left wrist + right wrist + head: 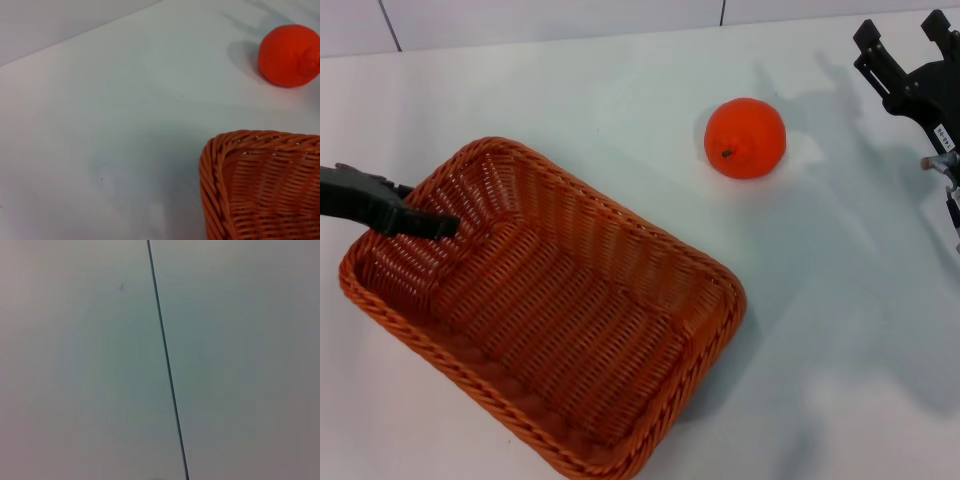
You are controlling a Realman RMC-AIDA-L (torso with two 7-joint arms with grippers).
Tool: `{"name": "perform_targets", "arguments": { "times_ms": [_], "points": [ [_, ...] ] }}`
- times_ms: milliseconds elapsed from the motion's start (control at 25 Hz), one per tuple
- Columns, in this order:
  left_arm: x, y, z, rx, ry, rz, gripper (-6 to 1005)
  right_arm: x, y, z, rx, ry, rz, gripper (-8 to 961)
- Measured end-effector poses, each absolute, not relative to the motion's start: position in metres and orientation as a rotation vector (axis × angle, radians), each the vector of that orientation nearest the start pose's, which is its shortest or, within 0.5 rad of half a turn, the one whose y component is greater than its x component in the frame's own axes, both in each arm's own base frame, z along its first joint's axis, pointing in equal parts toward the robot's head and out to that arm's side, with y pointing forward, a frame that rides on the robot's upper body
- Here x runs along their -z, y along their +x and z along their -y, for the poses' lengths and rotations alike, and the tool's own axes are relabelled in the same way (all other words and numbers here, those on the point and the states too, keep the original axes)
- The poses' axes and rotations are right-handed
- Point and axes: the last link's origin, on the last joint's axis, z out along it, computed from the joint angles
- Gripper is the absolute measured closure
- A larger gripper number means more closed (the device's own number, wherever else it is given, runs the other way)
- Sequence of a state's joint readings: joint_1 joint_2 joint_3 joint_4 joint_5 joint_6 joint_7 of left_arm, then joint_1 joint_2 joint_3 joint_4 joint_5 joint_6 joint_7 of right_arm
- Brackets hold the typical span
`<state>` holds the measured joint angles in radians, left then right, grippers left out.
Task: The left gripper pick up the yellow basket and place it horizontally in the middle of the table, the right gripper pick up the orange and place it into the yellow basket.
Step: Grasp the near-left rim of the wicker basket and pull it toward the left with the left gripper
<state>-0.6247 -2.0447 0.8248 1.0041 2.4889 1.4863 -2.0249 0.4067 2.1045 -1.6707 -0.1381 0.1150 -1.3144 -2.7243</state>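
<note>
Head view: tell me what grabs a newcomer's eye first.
The big orange-brown basket dominates the near left of the white table, set at an angle and holding nothing, with the left gripper reaching over its left rim. Beyond it sits the bright orange, apart from the basket, and the right gripper hangs at the far right.

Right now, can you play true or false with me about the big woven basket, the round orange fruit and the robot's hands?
1. The round orange fruit lies inside the orange-brown woven wicker basket. False: it sits on the plain white table, apart from the basket.
2. The basket holds nothing. True.
3. The slim black left gripper reaches over the basket's rim at its left end. True.
4. The black right gripper is squeezing the fruit. False: it is off at the table's far right, away from the fruit, with its fingers apart.
5. The basket lies at a slant in the head view. True.
</note>
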Motion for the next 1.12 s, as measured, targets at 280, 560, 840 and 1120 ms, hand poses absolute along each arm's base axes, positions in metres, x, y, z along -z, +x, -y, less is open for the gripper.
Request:
{"name": "perform_targets", "arguments": {
  "times_ms": [280, 560, 840, 1120],
  "points": [
    [-0.0471, -0.2622, -0.3732, -0.086, -2.601, 0.965, 360, 0.0057, 0.3118, -0.3224, 1.403, -0.601, 1.73, 23],
    [-0.0468, -0.2631, -0.3728, -0.099, -2.601, 0.962, 497, 0.0058, 0.3115, -0.3228, 1.402, -0.601, 1.73, 23],
    [-0.0458, -0.2631, -0.3746, -0.136, -2.593, 0.972, 810, 0.0058, 0.3111, -0.3233, 1.402, -0.601, 1.73, 23],
    [-0.0463, -0.2631, -0.3742, -0.118, -2.565, 1.035, 831, 0.0058, 0.311, -0.3234, 1.401, -0.6, 1.731, 23]
  ]
}}
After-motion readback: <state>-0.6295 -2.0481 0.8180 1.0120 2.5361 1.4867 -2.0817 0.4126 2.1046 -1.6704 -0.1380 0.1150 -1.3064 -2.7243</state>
